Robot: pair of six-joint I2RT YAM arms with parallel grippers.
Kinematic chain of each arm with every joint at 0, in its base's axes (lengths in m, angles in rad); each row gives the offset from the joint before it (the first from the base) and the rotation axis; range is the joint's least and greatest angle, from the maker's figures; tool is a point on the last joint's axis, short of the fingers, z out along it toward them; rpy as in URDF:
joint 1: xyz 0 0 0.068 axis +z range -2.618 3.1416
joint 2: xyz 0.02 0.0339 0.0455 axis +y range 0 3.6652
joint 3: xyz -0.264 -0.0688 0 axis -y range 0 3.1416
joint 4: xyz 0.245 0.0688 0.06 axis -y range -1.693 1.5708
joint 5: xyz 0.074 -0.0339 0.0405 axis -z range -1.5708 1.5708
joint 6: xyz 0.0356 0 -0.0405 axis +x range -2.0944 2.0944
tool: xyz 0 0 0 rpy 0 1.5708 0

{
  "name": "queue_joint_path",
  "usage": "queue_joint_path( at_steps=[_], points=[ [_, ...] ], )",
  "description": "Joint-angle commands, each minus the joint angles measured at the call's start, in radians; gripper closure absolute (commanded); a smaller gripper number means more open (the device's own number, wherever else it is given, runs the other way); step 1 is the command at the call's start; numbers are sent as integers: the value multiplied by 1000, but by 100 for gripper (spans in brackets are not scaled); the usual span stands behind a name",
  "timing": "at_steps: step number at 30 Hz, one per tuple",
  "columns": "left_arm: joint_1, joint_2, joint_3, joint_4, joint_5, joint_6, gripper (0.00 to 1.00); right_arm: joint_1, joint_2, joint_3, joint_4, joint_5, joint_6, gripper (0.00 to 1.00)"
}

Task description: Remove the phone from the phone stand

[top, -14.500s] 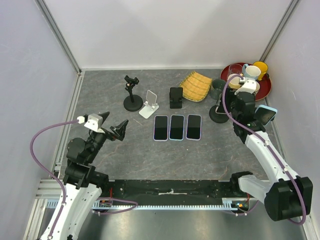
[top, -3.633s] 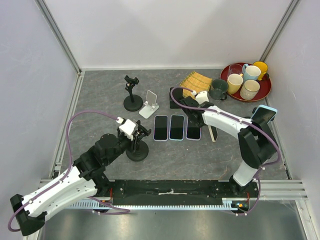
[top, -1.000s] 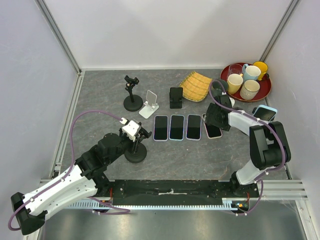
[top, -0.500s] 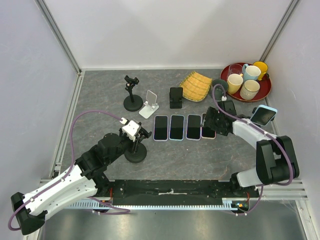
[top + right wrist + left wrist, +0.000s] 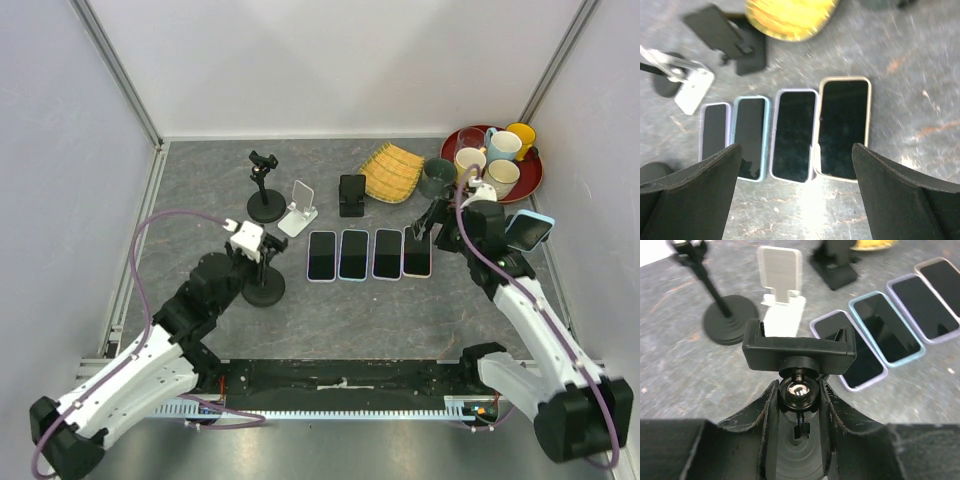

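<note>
Backed wide-spread right gripper [image 5: 796,148] off phone [image 5: 844,127] beside phone row [image 5: 353,254]; clamping emptied phone stand [image 5: 799,346] with left gripper [image 5: 798,391]; still moving it.

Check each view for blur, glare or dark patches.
Top external view: sharp and evenly lit, with soft shadows on the table. Left wrist view: the stand is crisp, the left fingers gripping it are dark, and the phones are slightly soft. Right wrist view: blurred toward the edges, the yellow mat smeared, glare on the table below the phones, and the right fingers in dark silhouette.
</note>
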Motion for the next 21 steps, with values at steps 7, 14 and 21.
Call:
queue_joint_path(
  at_steps=[7, 14, 21],
  points=[
    [564, 211, 11, 515, 232, -223, 98, 111, -237, -101, 153, -60, -80, 2],
    [664, 542, 106, 761, 178, -153, 98, 223, -317, -129, 152, 27, -123, 2],
    [711, 810, 301, 881, 174, -10, 98, 287, -368, -148, 156, 104, -148, 2]
  ],
)
